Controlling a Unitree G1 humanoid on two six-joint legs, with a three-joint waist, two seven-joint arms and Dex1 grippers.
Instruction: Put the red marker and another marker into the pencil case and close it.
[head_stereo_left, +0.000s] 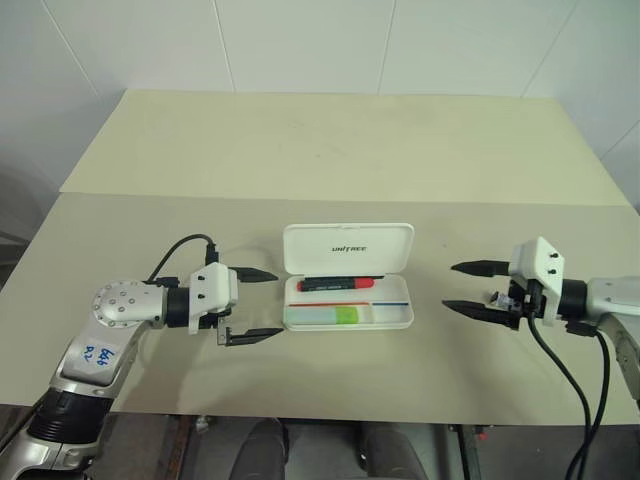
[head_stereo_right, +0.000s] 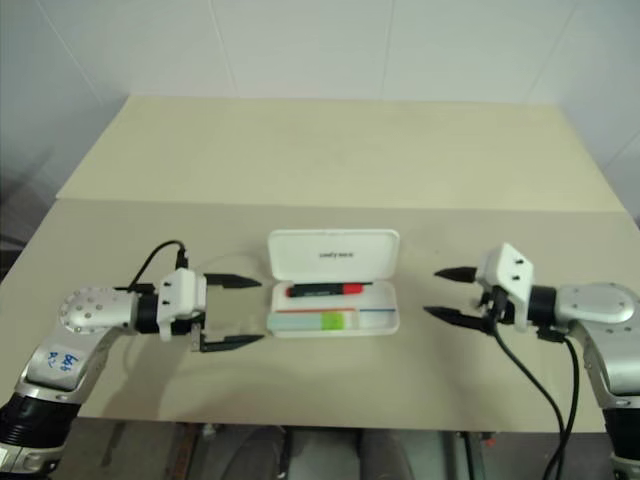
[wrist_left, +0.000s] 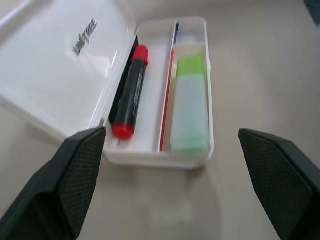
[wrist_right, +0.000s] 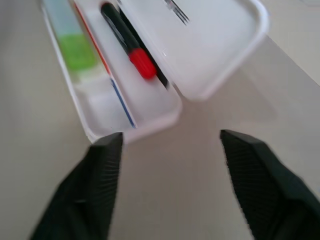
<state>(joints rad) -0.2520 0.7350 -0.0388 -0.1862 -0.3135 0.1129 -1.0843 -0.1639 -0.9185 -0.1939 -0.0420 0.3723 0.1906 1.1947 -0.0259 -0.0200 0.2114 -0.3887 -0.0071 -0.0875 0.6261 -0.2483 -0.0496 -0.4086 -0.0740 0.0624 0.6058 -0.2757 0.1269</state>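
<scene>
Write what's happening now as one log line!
red marker: in pencil case | green marker: in case | lid: open | left gripper, right gripper: open, empty

Silver-grey arms with white wrist housings — each claw two black fingers; black cables trail, blue handwriting on the left forearm.

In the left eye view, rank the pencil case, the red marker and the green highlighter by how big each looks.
Largest to smallest:
1. Pencil case, open, holding both others.
2. Red marker, the longer and slimmer of the two.
3. Green highlighter, shorter but thicker; its pale body blends into the tray, so the gap with the marker is unsure.
</scene>
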